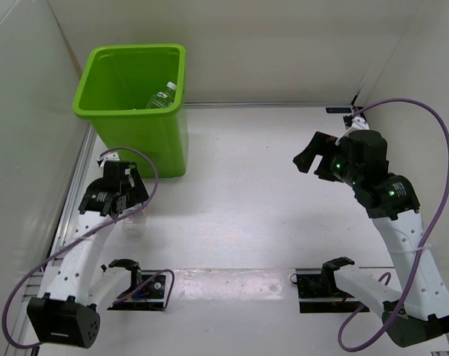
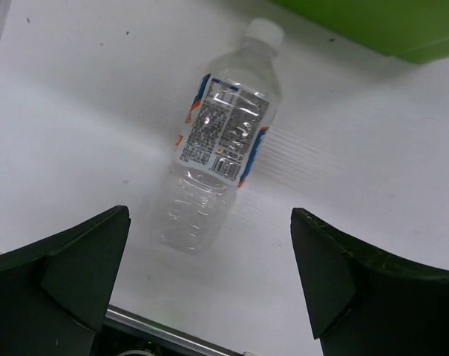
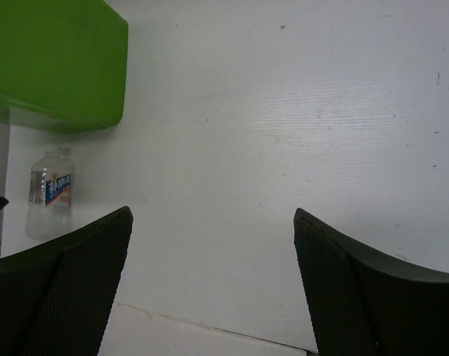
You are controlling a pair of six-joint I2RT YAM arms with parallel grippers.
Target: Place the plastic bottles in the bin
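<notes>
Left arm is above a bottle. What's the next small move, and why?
Probably lower the left gripper onto the bottle: its fingers stand open, and the bottle lies flat on the table, its base between them, untouched, cap toward the bin.

White arms (image 1: 82,256), black joints (image 1: 365,159), purple cables (image 1: 441,122)

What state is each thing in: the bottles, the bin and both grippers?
bin: upright, one bottle inside.
bottle in the bin: tilted, cap up.
bottle on the table: lying on its side, capped, not gripped.
left gripper: open, over that bottle.
right gripper: open, empty.
</notes>
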